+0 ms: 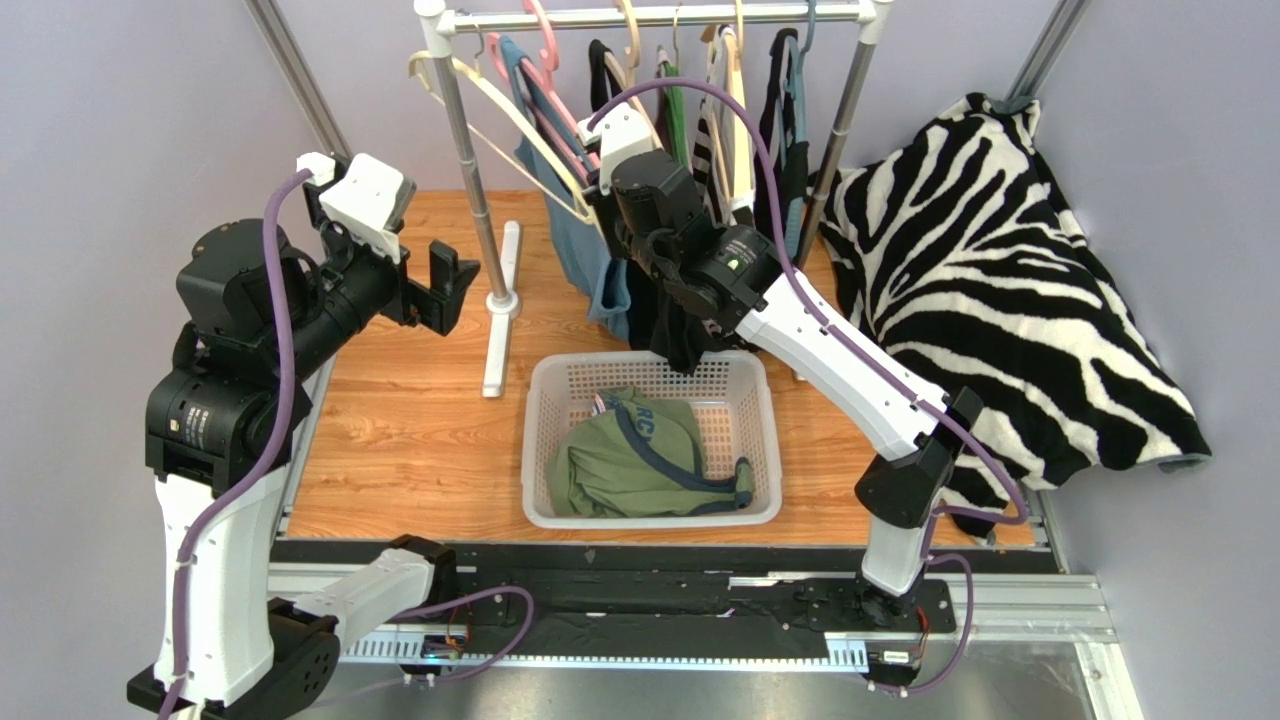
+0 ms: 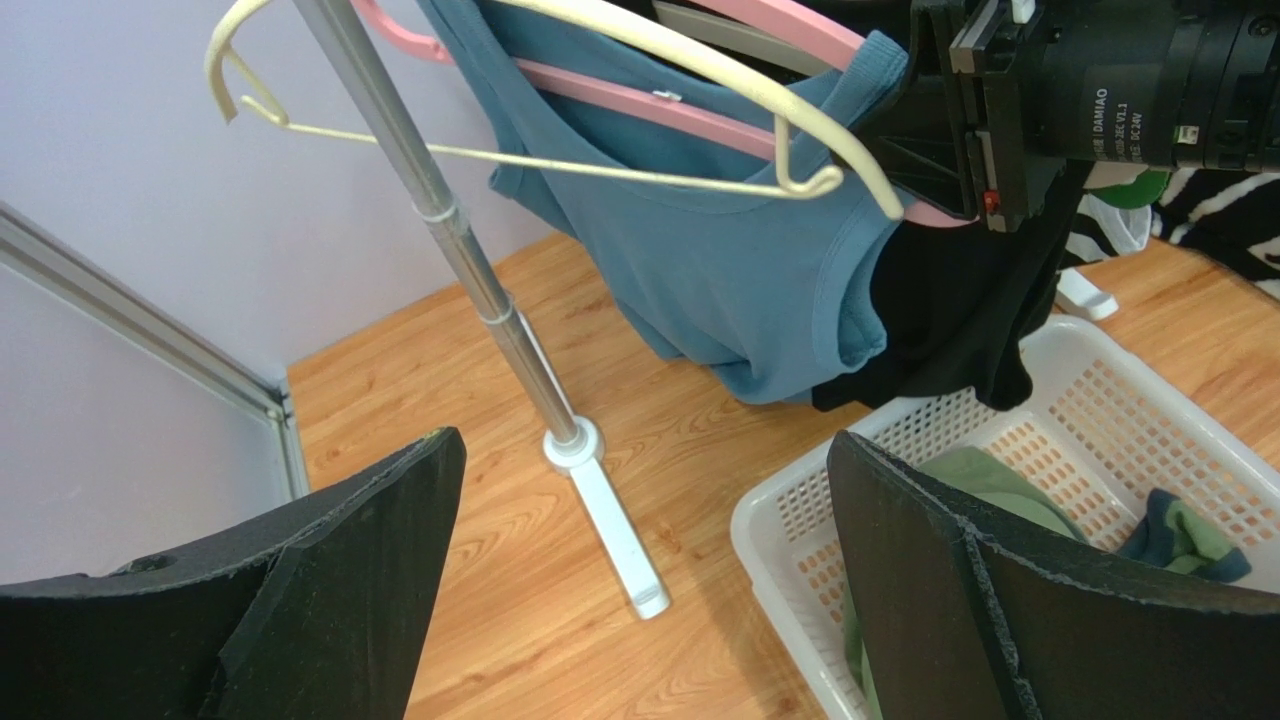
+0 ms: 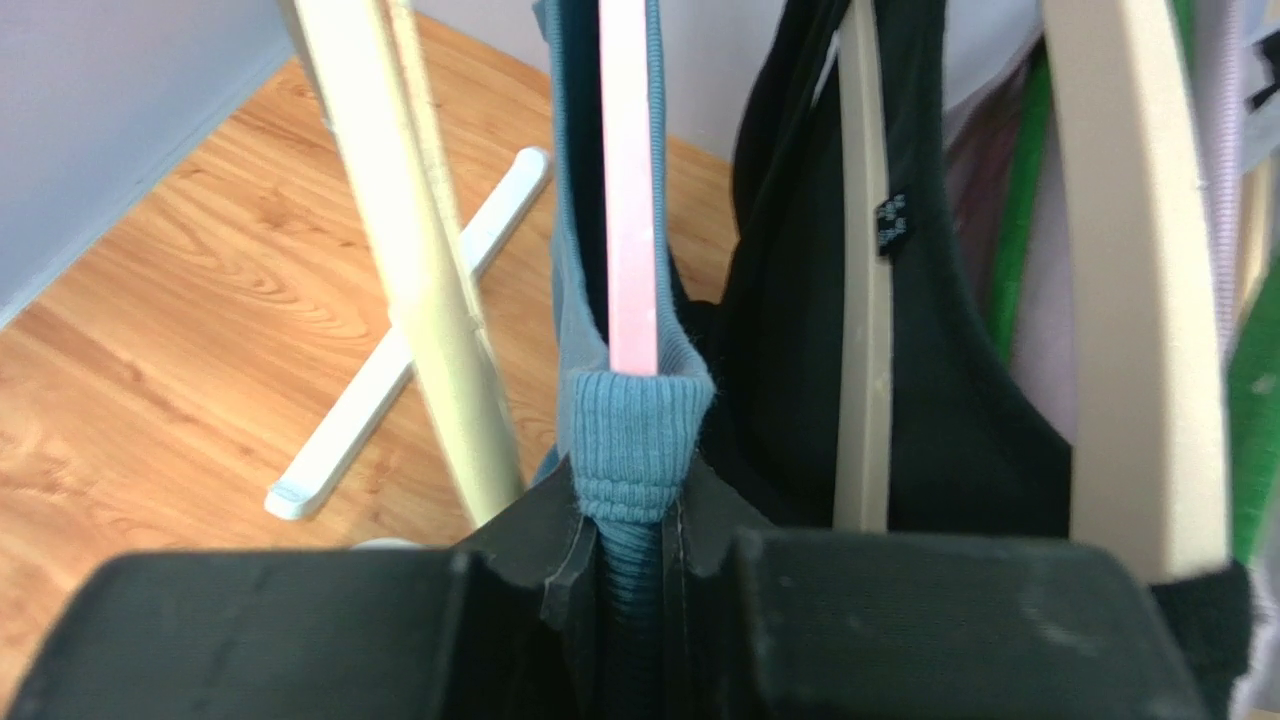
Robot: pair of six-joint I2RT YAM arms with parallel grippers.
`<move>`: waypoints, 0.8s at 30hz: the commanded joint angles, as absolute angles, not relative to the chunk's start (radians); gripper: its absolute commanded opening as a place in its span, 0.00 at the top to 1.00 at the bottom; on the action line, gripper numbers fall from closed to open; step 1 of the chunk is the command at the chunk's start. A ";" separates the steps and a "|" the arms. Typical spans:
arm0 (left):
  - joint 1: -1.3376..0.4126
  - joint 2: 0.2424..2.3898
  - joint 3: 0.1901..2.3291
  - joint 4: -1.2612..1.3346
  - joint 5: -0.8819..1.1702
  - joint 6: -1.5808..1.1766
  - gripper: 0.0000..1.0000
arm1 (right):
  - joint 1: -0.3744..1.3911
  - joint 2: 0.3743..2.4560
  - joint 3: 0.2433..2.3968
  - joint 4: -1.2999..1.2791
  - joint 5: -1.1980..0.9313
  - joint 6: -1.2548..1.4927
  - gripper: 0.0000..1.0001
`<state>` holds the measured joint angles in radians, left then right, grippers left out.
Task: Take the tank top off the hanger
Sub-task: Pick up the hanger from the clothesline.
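Note:
The blue tank top hangs on a pink hanger on the clothes rail. In the right wrist view its ribbed strap wraps over the end of the pink hanger. My right gripper is shut on that strap just below the hanger's tip. From above, the right gripper reaches in among the hanging clothes beside the blue tank top. My left gripper is open and holds nothing. It hovers left of the rack over the wooden table, and shows as the left gripper from above.
A cream hanger hangs bare in front of the blue top. A black garment and several other hung clothes crowd the rail. A white basket with green clothing sits below. The rack's pole and foot stand left, with a zebra-print cloth at the right.

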<state>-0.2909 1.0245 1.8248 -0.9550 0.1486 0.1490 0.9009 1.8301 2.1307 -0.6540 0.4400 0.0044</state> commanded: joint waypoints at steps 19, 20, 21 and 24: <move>-0.285 1.002 1.770 -0.904 0.140 0.196 0.01 | 0.928 1.574 1.925 -0.196 0.643 -0.078 1.00; -0.285 1.002 1.772 -0.904 0.138 0.198 0.01 | 0.928 1.566 1.921 -0.190 0.629 -0.074 1.00; -0.285 1.002 1.772 -0.904 0.138 0.196 0.01 | 0.928 1.560 1.913 -0.187 0.621 -0.071 1.00; -0.285 0.999 1.767 -0.904 0.138 0.201 0.01 | 0.928 1.534 1.881 -0.184 0.606 -0.060 1.00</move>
<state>-0.2909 1.0080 1.7699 -0.9382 0.1368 0.1814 0.9218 1.6238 1.8820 -0.3740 0.6250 -0.0795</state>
